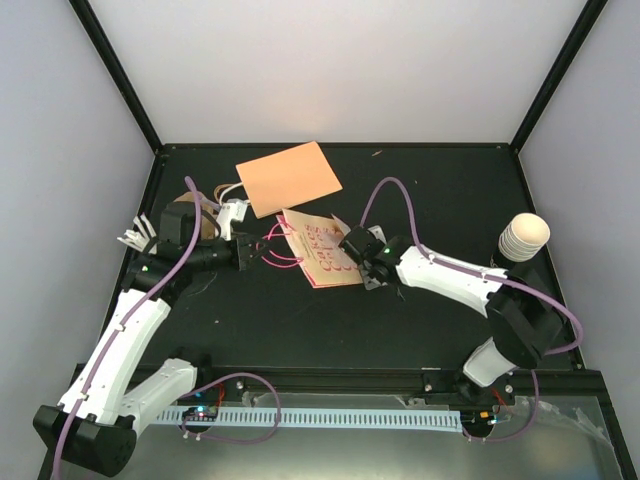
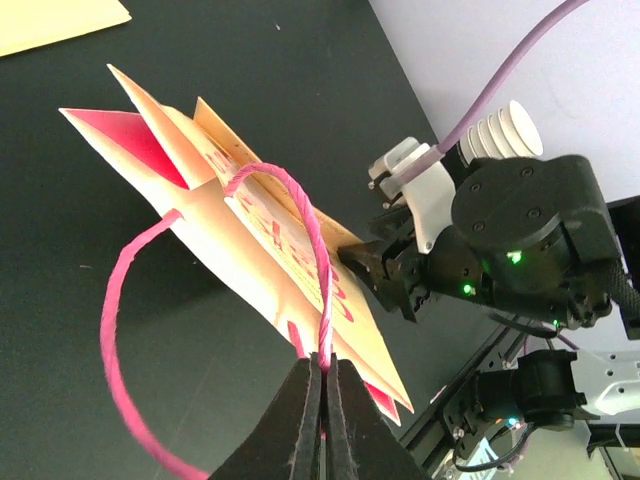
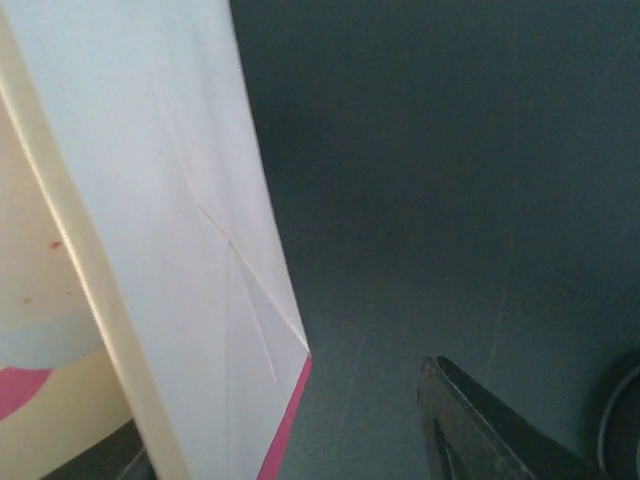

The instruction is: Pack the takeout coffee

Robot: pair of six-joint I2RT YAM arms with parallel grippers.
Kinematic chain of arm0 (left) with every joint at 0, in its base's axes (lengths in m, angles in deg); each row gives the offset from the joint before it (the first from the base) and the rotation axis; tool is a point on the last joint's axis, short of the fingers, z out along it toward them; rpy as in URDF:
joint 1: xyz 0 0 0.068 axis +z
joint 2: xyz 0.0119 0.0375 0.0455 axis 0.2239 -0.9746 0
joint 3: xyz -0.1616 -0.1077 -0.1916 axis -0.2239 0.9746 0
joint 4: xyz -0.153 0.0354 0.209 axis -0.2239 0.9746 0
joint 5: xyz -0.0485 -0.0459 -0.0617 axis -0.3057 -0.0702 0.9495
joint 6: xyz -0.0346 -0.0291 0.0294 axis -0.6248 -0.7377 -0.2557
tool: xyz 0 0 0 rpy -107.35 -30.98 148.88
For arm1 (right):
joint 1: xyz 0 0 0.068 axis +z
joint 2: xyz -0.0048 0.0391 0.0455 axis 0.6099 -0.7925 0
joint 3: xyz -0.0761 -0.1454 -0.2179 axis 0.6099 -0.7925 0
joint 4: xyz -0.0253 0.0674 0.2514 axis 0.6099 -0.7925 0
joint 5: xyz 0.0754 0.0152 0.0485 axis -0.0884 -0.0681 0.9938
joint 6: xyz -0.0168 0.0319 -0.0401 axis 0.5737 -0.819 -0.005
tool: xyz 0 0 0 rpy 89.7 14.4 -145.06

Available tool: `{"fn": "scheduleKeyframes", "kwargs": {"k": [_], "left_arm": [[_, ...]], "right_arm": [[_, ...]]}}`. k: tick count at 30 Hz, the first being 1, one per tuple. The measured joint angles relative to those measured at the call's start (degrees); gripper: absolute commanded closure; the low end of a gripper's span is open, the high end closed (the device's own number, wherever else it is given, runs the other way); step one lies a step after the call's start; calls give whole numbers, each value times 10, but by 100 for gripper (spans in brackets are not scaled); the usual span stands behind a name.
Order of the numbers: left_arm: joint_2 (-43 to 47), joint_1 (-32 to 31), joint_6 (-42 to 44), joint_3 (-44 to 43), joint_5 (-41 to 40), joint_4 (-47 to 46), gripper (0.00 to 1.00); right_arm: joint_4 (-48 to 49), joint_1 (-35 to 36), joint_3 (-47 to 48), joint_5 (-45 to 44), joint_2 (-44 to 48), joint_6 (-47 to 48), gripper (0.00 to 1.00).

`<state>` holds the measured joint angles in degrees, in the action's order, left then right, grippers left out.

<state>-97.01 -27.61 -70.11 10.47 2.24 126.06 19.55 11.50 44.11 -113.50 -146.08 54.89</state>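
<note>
Surface: black table point(image 1: 420, 200), pale walls on three sides.
Takeout coffee point(image 1: 524, 236): cream ribbed cup, standing near the table's right edge, well apart from the bag and outside it. In the left wrist view its ribbed top shows behind the right arm.
Paper bag point(image 1: 322, 255): cream with pink print, lying flat mid-table with its mouth toward the left arm. The mouth is slightly parted in the left wrist view.
Pink handle point(image 2: 300, 215): twisted cord loop rising from the bag's mouth, with a second loop hanging lower beside it.
Left gripper point(image 1: 246, 253): at the bag's mouth, jaws pinched tight on the pink handle, with the cord squeezed between the black fingers point(image 2: 300, 400).
Right gripper point(image 1: 362, 265): at the bag's far end, just beside its edge. The right wrist view shows one dark finger point(image 3: 480, 430) next to the bag's white side fold. Cannot tell whether the jaws are open or clamped.
Orange sheet point(image 1: 288, 177): flat, behind the bag, corner near it.
White sticks point(image 1: 133, 238): bundle at the left edge, beside the left arm.
Brown carrier point(image 1: 208, 228): mostly hidden behind the left arm.
</note>
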Motion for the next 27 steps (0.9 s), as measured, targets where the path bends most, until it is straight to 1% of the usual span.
{"fn": "scheduleKeyframes", "kwargs": {"k": [4, 12, 22, 27], "left_arm": [[0, 0, 0, 0, 0, 0, 98], [0, 0, 0, 0, 0, 0, 99], [0, 0, 0, 0, 0, 0, 99], [0, 0, 0, 0, 0, 0, 99]], "right_arm": [[8, -25, -10, 16, 17, 14, 47], [43, -57, -28, 65, 27, 32, 52], [57, -67, -27, 96, 28, 48, 53], [54, -72, -1, 101, 23, 58, 55]]}}
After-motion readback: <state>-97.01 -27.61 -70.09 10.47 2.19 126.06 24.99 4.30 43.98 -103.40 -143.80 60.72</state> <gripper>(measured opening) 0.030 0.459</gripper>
